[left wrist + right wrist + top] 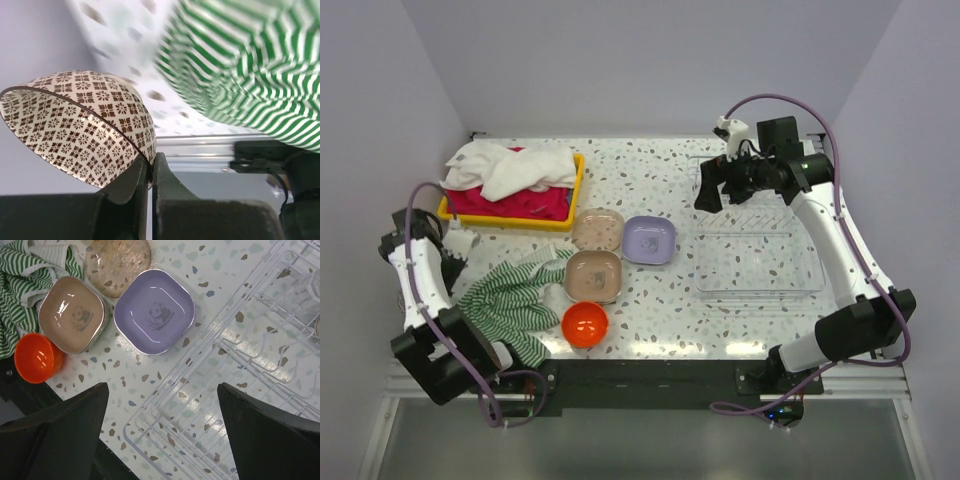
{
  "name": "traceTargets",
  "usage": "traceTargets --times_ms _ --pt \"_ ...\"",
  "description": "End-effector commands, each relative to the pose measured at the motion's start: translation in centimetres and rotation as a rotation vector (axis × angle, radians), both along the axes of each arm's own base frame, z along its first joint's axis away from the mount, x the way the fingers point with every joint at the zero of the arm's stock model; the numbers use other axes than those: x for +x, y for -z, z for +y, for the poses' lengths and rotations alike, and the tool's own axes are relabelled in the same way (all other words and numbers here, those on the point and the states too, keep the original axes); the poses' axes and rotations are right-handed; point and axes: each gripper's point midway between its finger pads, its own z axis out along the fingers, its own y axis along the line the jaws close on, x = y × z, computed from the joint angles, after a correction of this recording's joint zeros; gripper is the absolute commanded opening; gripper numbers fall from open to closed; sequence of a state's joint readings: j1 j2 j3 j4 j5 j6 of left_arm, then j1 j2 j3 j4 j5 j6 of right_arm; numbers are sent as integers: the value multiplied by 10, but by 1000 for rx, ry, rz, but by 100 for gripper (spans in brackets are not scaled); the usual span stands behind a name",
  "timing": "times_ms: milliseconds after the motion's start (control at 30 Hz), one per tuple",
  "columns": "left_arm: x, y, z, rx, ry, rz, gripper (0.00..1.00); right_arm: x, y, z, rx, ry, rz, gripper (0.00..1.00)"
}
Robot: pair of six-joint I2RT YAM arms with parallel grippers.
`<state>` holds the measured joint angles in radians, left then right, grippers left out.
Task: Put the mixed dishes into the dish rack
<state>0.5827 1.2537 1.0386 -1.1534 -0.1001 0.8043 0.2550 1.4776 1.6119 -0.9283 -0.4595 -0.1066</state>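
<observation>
At the far left, our left tool (151,167) pinches the rim of a patterned bowl (80,125) near the left edge of the bench (660,170), with the striped cloth (515,295) just beside it. Four dishes lie mid-bench: an orange bowl (585,324) by the near edge, a brown plate (593,275) just beside the cloth, a tan plate (598,229) behind it, and a lilac plate (650,240) to the right. The rack (755,255) stands further right, and its slots look mostly unfilled. Our right tool (162,385) hangs spread above the rack's far left corner. We judge the loading barely begun. The strip between plates and rack lies open, but the patterned bowl must cross the cloth and plates.
</observation>
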Motion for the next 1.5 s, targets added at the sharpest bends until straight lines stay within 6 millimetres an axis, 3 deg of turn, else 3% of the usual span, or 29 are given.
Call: traceTargets --times_ms 0,67,100,133,200,233,267,300,333,367,400,433,467,533,600,633,667,700,733,800,833,933,967,1033,1067,1100,1133,1267,1467 --pt "72 -89 -28 -57 100 -223 0 1 -21 -11 -24 59 -83 95" --pt "114 -121 -69 -43 261 -318 0 8 -18 -30 -96 153 -101 95" --pt "130 -127 -109 -75 342 -337 0 11 -18 -41 -123 204 -111 98" --pt "145 -147 -126 -79 379 -398 0 14 -16 -51 -145 250 -110 98" --pt "168 -150 -182 -174 468 -409 0 21 -8 -90 -190 428 -75 98" --pt "181 -173 -207 -239 504 -481 0 22 -5 -104 -182 494 -49 99" --pt "197 -167 -229 -295 525 -465 0 22 1 -130 -180 594 -4 99" --pt "203 -175 -251 -367 521 -493 0 21 3 -144 -182 645 17 99" --pt "212 -201 -290 -468 609 -578 0 21 8 -158 -184 694 45 99" --pt "220 -201 -313 -516 651 -581 0 16 13 -182 -185 770 87 99" --pt "215 -209 -348 -577 730 -591 0 13 13 -194 -191 809 102 99" --pt "214 -234 -376 -673 809 -651 0 11 17 -205 -196 843 125 99" --pt "216 -232 -398 -736 843 -636 0 4 20 -223 -198 892 157 99" --pt "203 -249 -451 -936 933 -658 0 -3 24 -240 -207 931 188 99" --pt "187 -261 -480 -1105 914 -655 0 -13 27 -263 -231 987 209 99" --pt "193 -251 -499 -1198 941 -702 0 -17 28 -272 -247 1012 216 99" --pt "180 -271 -501 -1263 946 -766 0 -23 29 -281 -253 1038 226 99" --pt "169 -273 -512 -1357 885 -750 0 -26 30 -285 -256 1046 233 99" --pt "172 -271 -522 -1413 912 -866 0 -29 31 -291 -278 1067 233 99" --pt "148 -282 -538 -1527 891 -902 0 -34 34 -297 -296 1089 244 99" --pt "146 -283 -545 -1563 889 -967 0 -35 34 -298 -299 1090 246 99" --pt "129 -283 -572 -1720 827 -938 0 -38 36 -299 -316 1091 245 99" --pt "130 -271 -584 -1750 801 -892 0 -39 37 -300 -322 1084 252 99" --pt "116 -273 -604 -1843 769 -825 0 -41 36 -302 -331 1086 247 99" --pt "119 -255 -618 -1857 722 -752 0 -42 35 -302 -334 1086 240 99" --pt "113 -251 -628 -1875 712 -717 0 -43 35 -302 -332 1084 239 99" --pt "120 -240 -640 -1878 672 -700 0 -44 35 -301 -333 1084 242 99" --pt "134 -211 -669 -1903 493 -592 0 -49 35 -298 -331 1072 244 99" --pt "124 -188 -707 -1954 317 -478 0 -64 37 -300 -388 1040 243 99"
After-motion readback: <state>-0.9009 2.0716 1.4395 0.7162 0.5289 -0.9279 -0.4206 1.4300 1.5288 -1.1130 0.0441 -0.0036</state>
